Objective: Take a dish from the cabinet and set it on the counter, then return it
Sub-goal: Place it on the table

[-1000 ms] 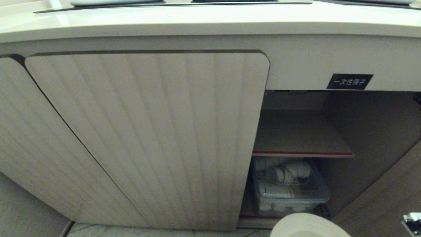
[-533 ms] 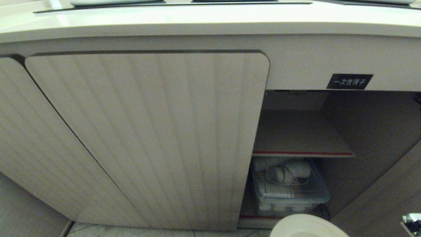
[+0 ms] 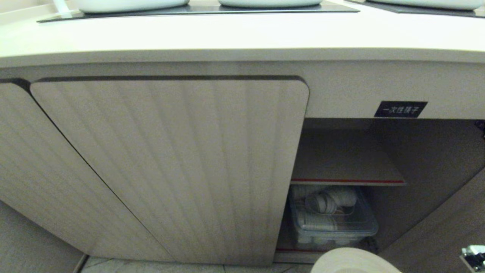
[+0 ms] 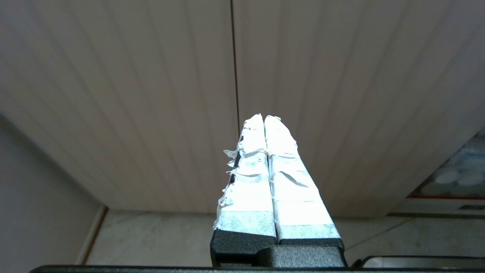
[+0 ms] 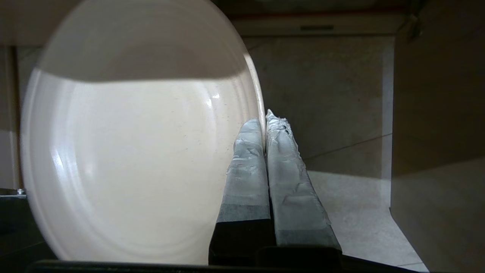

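Note:
The dish [image 5: 132,151], a plain cream-white plate, is held on edge by its rim in my right gripper [image 5: 265,117], which is shut on it. Its top edge shows in the head view as the dish [image 3: 354,261], low in front of the open compartment of the cabinet [image 3: 170,163]. Inside, the red-edged shelf [image 3: 346,181] is bare. The counter [image 3: 227,34] runs across above the doors. My left gripper [image 4: 264,117] is shut and empty, parked facing the closed ribbed doors.
A clear plastic box of white cups [image 3: 333,216] sits under the shelf. The swung-open door [image 3: 447,235] stands at the right of the opening. White vessels [image 3: 129,3] rest on the counter's black glass panel [image 3: 197,10]. A black label [image 3: 400,109] marks the compartment.
The whole head view has shifted downward, so the camera has risen and more of the countertop shows. The dish stays at the same low spot in my right gripper.

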You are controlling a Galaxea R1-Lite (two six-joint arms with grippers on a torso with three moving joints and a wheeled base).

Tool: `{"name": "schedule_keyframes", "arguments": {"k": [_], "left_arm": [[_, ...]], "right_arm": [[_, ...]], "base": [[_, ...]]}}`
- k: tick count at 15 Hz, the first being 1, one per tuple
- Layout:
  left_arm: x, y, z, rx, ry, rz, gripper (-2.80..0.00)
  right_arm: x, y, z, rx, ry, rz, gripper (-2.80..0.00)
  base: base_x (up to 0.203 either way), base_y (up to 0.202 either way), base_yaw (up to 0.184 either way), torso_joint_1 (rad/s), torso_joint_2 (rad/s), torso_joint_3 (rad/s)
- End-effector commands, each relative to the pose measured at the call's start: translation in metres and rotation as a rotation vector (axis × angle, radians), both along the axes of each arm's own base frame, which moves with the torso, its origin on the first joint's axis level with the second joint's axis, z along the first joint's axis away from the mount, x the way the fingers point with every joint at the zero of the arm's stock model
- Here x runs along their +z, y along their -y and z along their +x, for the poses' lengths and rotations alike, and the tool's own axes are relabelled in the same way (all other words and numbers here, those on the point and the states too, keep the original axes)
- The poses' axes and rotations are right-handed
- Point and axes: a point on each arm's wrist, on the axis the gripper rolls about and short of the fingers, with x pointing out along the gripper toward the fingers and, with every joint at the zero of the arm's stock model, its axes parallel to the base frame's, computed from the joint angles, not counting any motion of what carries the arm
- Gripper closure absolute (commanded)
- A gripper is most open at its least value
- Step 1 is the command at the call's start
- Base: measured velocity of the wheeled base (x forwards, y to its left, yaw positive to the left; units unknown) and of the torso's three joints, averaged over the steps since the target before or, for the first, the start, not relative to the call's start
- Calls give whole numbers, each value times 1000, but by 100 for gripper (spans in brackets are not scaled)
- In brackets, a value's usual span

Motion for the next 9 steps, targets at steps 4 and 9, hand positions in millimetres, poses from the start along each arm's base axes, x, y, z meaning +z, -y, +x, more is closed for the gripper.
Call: {"name": "schedule_keyframes", "arguments": {"k": [4,9], "left_arm": [[0,0,0,0,1,0,0],[0,0,0,0,1,0,0]], "right_arm": [[0,0,0,3,3,4,0],[1,-1,1,6,6,5,0]], "base": [[0,0,0,180,-538,-294],[0,0,0,188,-472,-287]]}}
